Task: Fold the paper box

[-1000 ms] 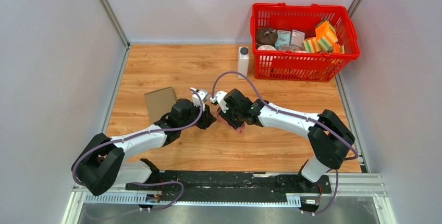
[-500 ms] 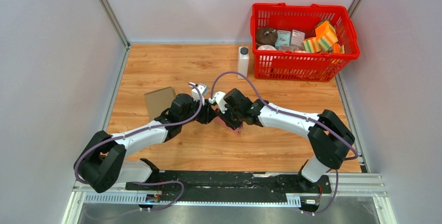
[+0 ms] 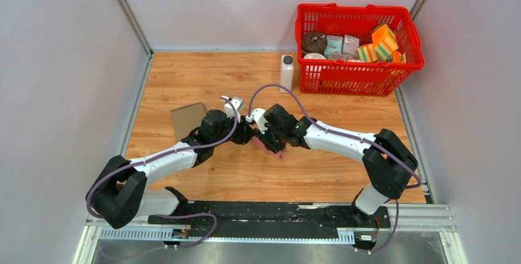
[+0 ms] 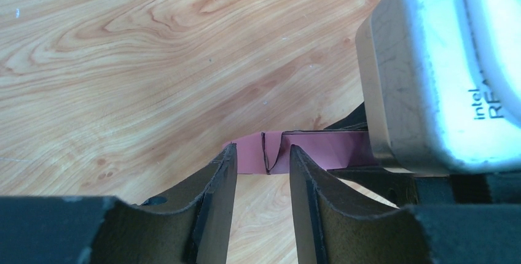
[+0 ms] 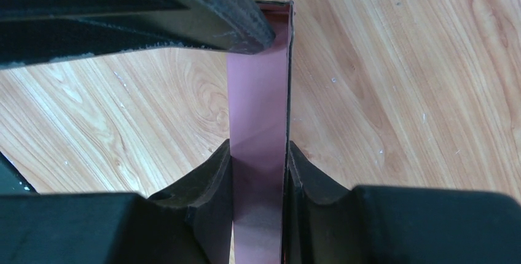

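Observation:
The paper box is a narrow pink box held on edge just above the wooden table. My right gripper [image 3: 268, 139] is shut on it; in the right wrist view the pink strip [image 5: 258, 110] runs up between the two fingers. My left gripper [image 3: 244, 134] is open and sits right at the box's left end. In the left wrist view its fingers [image 4: 218, 196] frame the pink box's end [image 4: 270, 153], which has a small folded flap. The left fingertip shows at the top of the right wrist view [image 5: 203, 6], touching the box's far end.
A brown cardboard sheet [image 3: 187, 118] lies flat behind the left arm. A white bottle [image 3: 287, 72] stands by a red basket [image 3: 319, 77] of small items at the back right. The right wrist camera housing [image 4: 442, 67] fills the left wrist view's right side.
My left gripper has moved up and slightly back, closing in on the left end of the pink box. My right gripper shifted slightly left with the box.

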You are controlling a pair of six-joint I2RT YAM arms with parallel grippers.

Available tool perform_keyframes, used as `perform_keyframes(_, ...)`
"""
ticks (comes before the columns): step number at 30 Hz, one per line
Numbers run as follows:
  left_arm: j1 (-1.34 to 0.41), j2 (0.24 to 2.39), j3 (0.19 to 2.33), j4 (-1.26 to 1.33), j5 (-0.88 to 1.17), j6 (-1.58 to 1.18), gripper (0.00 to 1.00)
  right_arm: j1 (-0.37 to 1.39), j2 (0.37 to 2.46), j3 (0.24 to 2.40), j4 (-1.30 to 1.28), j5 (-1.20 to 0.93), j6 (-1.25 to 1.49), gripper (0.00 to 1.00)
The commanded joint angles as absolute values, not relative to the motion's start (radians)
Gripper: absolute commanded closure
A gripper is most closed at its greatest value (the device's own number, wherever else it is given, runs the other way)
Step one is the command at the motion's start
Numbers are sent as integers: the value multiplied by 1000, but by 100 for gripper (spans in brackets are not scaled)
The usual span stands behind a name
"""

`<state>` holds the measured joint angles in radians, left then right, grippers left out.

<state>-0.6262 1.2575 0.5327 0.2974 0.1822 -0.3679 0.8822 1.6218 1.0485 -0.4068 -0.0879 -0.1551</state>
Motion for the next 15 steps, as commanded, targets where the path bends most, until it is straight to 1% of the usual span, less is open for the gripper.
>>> perform_keyframes(1,-624,1247,574,368,210,-379,63,879,1631,1089,-383,-100,-166,81)
perform_keyframes(2,-624,1252,577,368,213,-377,70,879,1629,1091,-383,-101,-166,82)
perform_keyframes(10,-624,1261,574,371,229,-350,77,879,1634,1100,-385,-114,-166,82)
perform_keyframes(15,-626,1262,574,351,201,-310,89,879,1641,1104,-385,-114,-170,82)
